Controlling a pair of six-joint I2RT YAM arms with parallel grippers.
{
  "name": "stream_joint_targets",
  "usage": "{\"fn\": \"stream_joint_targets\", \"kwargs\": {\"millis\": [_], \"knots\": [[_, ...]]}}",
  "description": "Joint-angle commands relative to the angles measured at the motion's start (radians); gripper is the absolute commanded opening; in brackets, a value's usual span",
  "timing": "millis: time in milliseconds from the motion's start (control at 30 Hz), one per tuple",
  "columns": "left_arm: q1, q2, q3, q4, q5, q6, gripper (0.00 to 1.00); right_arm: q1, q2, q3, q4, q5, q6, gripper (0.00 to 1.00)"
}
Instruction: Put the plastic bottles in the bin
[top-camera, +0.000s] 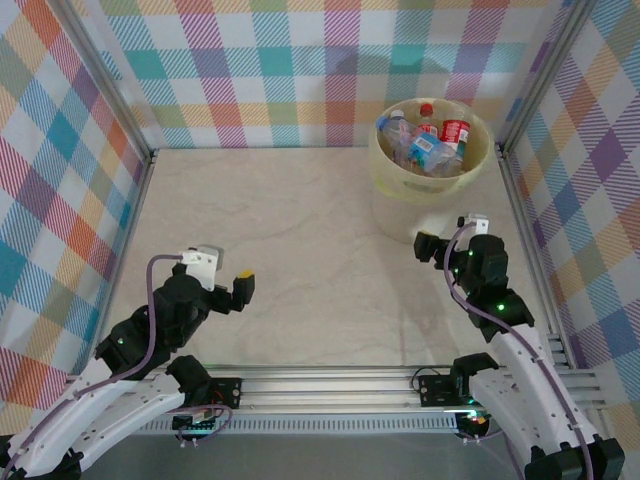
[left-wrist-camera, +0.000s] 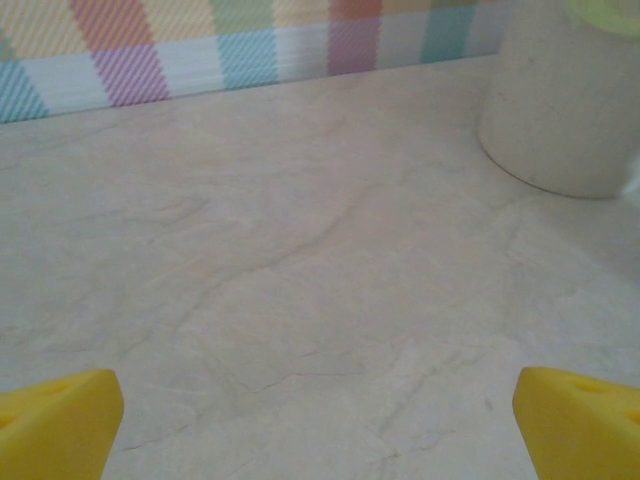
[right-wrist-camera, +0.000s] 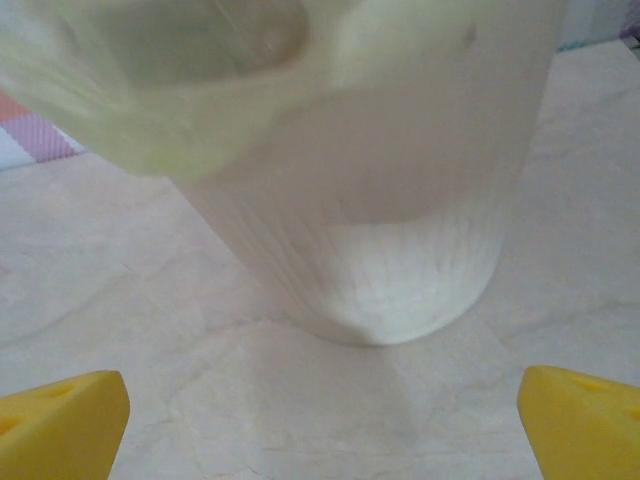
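Note:
The pale yellow bin (top-camera: 385, 170) stands at the far right of the table, and several plastic bottles (top-camera: 432, 148) lie inside it, one with a red label (top-camera: 455, 131). My right gripper (top-camera: 432, 250) hovers just in front of the bin's base, open and empty. In the right wrist view its yellow fingertips (right-wrist-camera: 60, 420) flank bare table, with the bin wall (right-wrist-camera: 400, 200) close ahead. My left gripper (top-camera: 235, 285) is high over the left of the table, open and empty. The left wrist view has its yellow tips (left-wrist-camera: 55, 420) wide apart and the bin (left-wrist-camera: 570, 110) at upper right.
Plaid-patterned walls (top-camera: 300, 70) enclose the marbled tabletop (top-camera: 300, 230) on three sides, with metal corner posts (top-camera: 110, 90). An aluminium rail (top-camera: 330, 385) runs along the near edge between the arm bases.

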Motion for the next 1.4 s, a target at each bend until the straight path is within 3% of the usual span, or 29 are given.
{"fn": "stream_joint_targets", "kwargs": {"millis": [0,133,267,567,867,1067,1167,1233,1367], "knots": [[-0.009,0.031,-0.041,0.032,-0.087,-0.056,1.0,-0.003,-0.033,-0.037,0.092,0.077,-0.003,1.0],[-0.001,0.082,-0.086,0.101,-0.144,-0.087,1.0,-0.002,-0.042,-0.102,0.127,0.156,-0.08,1.0],[0.023,0.099,-0.171,0.246,-0.196,-0.024,1.0,-0.002,-0.011,-0.214,0.289,0.223,-0.15,1.0],[0.242,0.16,-0.299,0.474,-0.023,-0.042,1.0,-0.009,0.209,-0.351,0.677,0.238,-0.21,1.0],[0.374,0.214,-0.366,0.639,0.0,0.023,1.0,-0.027,0.52,-0.34,1.017,0.226,-0.263,1.0],[0.444,0.308,-0.391,0.743,0.015,0.069,1.0,-0.057,0.677,-0.259,1.079,0.186,-0.283,1.0],[0.481,0.363,-0.43,0.855,0.04,0.087,1.0,-0.107,0.799,-0.247,1.198,0.142,-0.257,1.0],[0.502,0.405,-0.44,0.918,0.051,0.099,1.0,-0.125,0.778,-0.204,1.059,0.096,-0.238,1.0],[0.53,0.534,-0.436,1.061,0.086,0.152,1.0,-0.153,0.817,-0.167,1.031,0.025,-0.23,1.0]]}}
